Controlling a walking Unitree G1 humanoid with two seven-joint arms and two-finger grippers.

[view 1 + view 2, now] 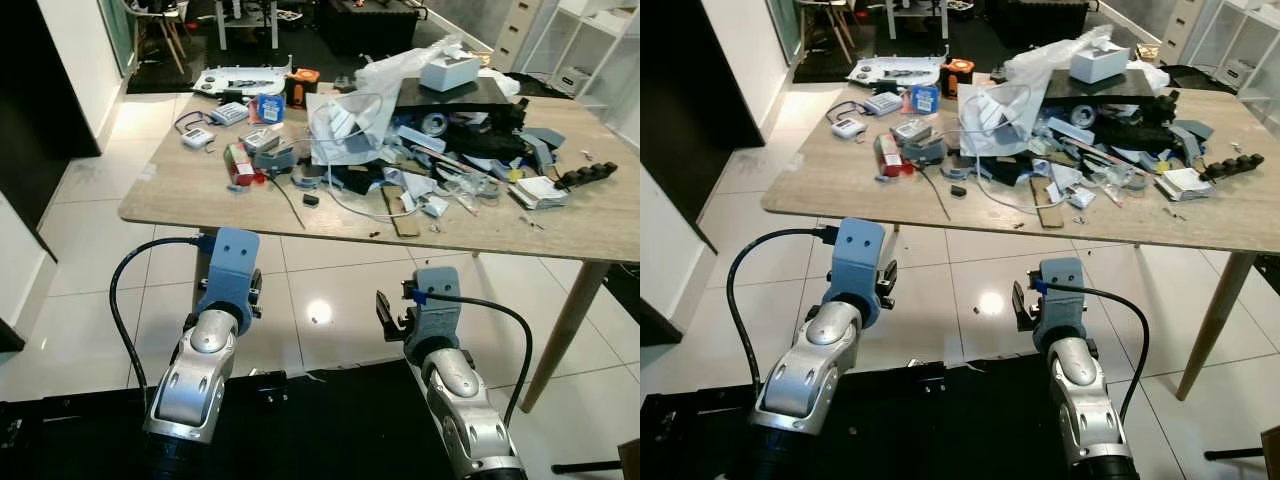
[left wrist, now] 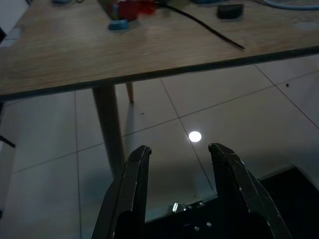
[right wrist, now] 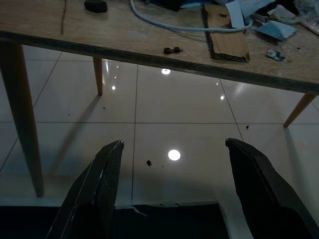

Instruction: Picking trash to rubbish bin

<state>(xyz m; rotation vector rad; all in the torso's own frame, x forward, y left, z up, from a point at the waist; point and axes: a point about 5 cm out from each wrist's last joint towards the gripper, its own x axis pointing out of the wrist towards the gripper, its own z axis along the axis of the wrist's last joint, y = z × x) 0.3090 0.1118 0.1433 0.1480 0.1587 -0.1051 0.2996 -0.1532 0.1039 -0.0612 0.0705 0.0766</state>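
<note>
Wooden table (image 1: 180, 190) w/ clutter ahead; left gripper (image 2: 179, 152) & right gripper (image 3: 174, 144) jaws apart, low.

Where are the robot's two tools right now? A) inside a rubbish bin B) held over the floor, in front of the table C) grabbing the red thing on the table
B: the left tool and right tool hang open over the white floor tiles, in front of the wooden table's edge.
</note>
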